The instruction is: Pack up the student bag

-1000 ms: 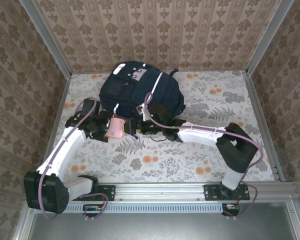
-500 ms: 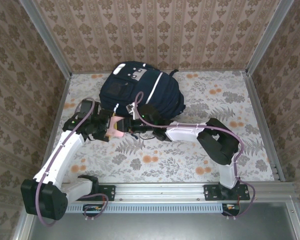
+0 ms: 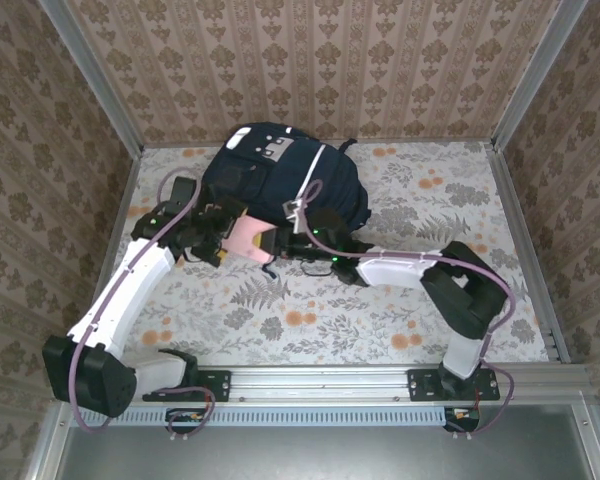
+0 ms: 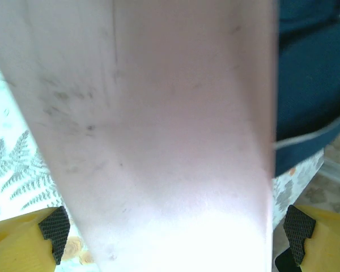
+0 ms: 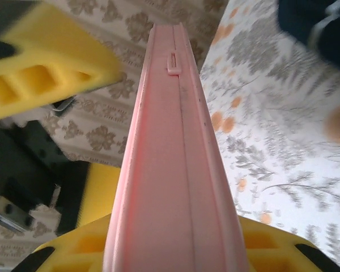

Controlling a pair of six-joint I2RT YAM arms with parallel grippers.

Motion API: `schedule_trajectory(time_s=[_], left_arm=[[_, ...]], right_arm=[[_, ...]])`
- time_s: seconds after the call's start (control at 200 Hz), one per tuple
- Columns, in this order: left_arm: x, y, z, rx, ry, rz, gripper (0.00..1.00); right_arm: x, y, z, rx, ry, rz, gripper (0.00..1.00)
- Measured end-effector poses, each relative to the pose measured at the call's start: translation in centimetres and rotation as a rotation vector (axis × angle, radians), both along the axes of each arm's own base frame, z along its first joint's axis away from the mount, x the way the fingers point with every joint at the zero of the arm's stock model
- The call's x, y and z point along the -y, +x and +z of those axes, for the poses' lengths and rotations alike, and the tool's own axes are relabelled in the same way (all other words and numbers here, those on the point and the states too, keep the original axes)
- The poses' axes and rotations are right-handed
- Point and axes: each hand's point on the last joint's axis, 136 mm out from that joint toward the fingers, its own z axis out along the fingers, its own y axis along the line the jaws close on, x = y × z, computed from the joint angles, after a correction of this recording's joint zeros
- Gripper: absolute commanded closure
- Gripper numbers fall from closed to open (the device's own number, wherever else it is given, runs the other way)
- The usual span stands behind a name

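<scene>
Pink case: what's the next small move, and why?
Probably draw the left hand back off the case. Its jaws stand open around the case, while the right hand grips the case's edge beside the bag.

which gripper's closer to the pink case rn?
Right. The right gripper clamps the case edge-on between its fingers. The left gripper only straddles it, jaws open, with a gap at one pad.

the flat pink plastic case (image 3: 250,238) sits just before the large navy-blue fabric backpack (image 3: 280,180), between the left gripper (image 3: 228,232) and the right gripper (image 3: 276,244).
</scene>
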Motion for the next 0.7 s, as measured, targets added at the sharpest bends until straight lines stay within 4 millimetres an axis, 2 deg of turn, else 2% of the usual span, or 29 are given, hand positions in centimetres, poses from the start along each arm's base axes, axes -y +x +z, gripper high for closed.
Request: schedule_trajectory(time_s=[0.175,0.245,0.31,0.425,0.52,0.615,0.7], left_arm=[[5.2,0.9,8.0,0.331,0.163,-0.290,0.00],[7.2,1.1,10.2,0.451,0.198,-0.398,0.00],[8.7,1.7,11.2,0.538,0.219,-0.484,0.00],[10.8,3.7,10.6,0.602,0.290,-0.604,0.00],[12.6,6.3,9.5,0.614,0.349,-0.678,0.00],[14.3,9.8,8.0,0.616,0.395,-0.734,0.00],[15.3,13.0,5.9,0.599,0.412,-0.766,0.05]], right_arm=[[7.9,1.8,0.3,-0.026,-0.054,-0.168,0.71],[11.6,2.8,1.8,-0.008,-0.080,-0.261,0.70],[15.4,3.6,4.0,0.029,-0.096,-0.368,0.70],[22.5,4.4,7.9,0.088,-0.104,-0.575,0.71],[27.9,4.3,9.5,0.099,-0.125,-0.738,0.71],[31.2,3.6,9.3,0.078,-0.171,-0.836,0.71],[32.5,3.1,8.5,0.045,-0.208,-0.872,0.70]])
